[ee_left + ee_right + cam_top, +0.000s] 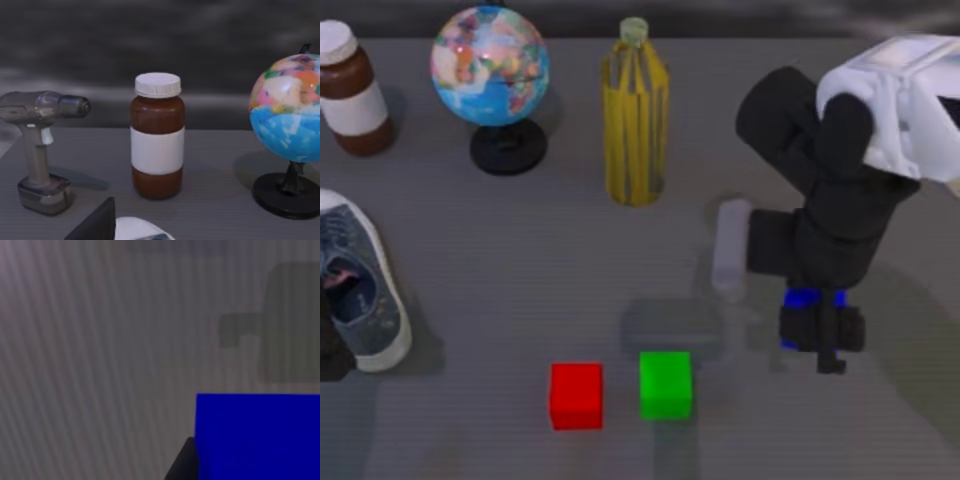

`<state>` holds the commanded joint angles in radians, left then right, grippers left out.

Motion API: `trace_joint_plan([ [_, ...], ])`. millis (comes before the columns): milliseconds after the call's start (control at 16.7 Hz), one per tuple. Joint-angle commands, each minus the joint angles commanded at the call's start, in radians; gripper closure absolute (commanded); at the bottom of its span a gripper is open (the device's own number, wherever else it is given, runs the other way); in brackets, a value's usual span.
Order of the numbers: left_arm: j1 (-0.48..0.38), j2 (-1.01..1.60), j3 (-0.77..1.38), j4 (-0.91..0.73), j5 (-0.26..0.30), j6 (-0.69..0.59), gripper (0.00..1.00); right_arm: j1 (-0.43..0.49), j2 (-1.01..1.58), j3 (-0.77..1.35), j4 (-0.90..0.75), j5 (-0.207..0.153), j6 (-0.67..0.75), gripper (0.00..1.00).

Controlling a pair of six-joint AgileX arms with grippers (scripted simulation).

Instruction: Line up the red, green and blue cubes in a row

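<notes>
Carrying the blue cube [812, 298] clamped between its fingers, the right gripper [820, 335] hovers right of the green cube [666, 384]; rigid, light, flat-sided, best pinched across opposite faces.

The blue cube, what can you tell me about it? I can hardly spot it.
The blue cube is plain, matte and bright blue, with flat faces and sharp edges. From above, only slivers of it show beneath the right gripper, which is shut on it at the table's right side, to the right of the green cube. In the right wrist view a dark finger lies against its side. It is lifted off the table.
</notes>
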<state>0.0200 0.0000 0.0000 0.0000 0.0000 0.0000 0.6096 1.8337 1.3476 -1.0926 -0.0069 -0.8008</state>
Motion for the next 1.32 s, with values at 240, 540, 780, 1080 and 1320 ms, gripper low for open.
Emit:
trace_joint_plan([
  [240, 0.0, 0.0, 0.0, 0.0, 0.0, 0.0, 0.0, 0.121, -0.045, -0.028, -0.001, 0.0, -0.035, 1.0],
  [540, 0.0, 0.0, 0.0, 0.0, 0.0, 0.0, 0.0, 0.121, -0.041, -0.028, 0.003, 0.0, -0.033, 1.0],
  [780, 0.0, 0.0, 0.0, 0.0, 0.0, 0.0, 0.0, 0.12, -0.008, -0.103, 0.114, 0.0, -0.03, 1.0],
  [1080, 0.0, 0.0, 0.0, 0.0, 0.0, 0.0, 0.0, 0.126, 0.045, -0.204, 0.266, 0.001, -0.033, 1.0],
  [1320, 0.0, 0.0, 0.0, 0.0, 0.0, 0.0, 0.0, 0.126, 0.046, -0.206, 0.269, 0.001, -0.033, 1.0],
])
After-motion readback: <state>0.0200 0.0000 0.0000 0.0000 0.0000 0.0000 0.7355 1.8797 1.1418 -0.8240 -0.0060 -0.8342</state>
